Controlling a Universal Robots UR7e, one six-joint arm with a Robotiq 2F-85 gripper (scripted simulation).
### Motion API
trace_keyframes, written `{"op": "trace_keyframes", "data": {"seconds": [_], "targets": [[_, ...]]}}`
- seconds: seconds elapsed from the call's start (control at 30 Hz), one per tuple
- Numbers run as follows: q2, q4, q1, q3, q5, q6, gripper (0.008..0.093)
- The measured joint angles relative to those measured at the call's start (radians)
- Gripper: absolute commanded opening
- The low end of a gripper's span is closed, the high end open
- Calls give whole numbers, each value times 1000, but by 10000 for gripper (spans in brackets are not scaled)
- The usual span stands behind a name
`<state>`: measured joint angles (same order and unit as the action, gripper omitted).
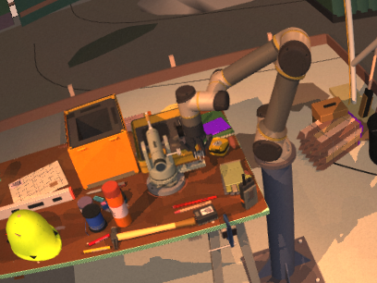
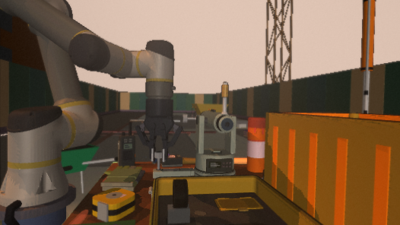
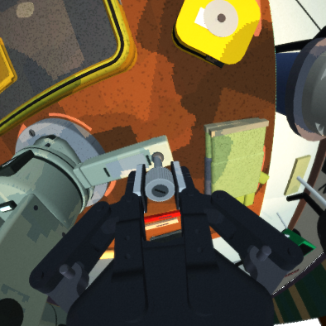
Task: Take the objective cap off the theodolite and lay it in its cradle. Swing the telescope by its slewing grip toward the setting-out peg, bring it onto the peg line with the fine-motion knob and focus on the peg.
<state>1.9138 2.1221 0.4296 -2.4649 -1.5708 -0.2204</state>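
My gripper (image 3: 158, 188) points straight down beside the theodolite (image 1: 160, 159), and its two fingers close from either side on the small ribbed fine-motion knob (image 3: 158, 187). The knob sits at the end of a pale bracket arm (image 3: 120, 163) reaching out from the instrument's round base. The grey-green theodolite stands upright on the brown bench with its telescope (image 2: 224, 122) between two standards and a slim slewing grip (image 2: 225, 95) rising above it. The dark objective cap (image 2: 180, 193) stands on edge in a grey cradle inside the open yellow tray (image 2: 224, 203).
Beside the theodolite an open orange case (image 1: 99, 138) stands on the bench. A yellow tape measure (image 3: 217, 27), a green notebook (image 3: 236, 159) and a radio (image 1: 248, 190) lie to the arm's side. A striped marker post (image 1: 116, 203), hammer (image 1: 157, 228) and yellow helmet (image 1: 31, 235) lie toward the front.
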Motion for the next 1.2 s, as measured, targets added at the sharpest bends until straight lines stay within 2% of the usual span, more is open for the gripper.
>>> {"op": "trace_keyframes", "data": {"seconds": [0.2, 0.93, 1.2], "targets": [[0, 0, 0, 0, 0, 0, 85], [0, 0, 0, 0, 0, 0, 520], [0, 0, 0, 0, 0, 0, 520]]}}
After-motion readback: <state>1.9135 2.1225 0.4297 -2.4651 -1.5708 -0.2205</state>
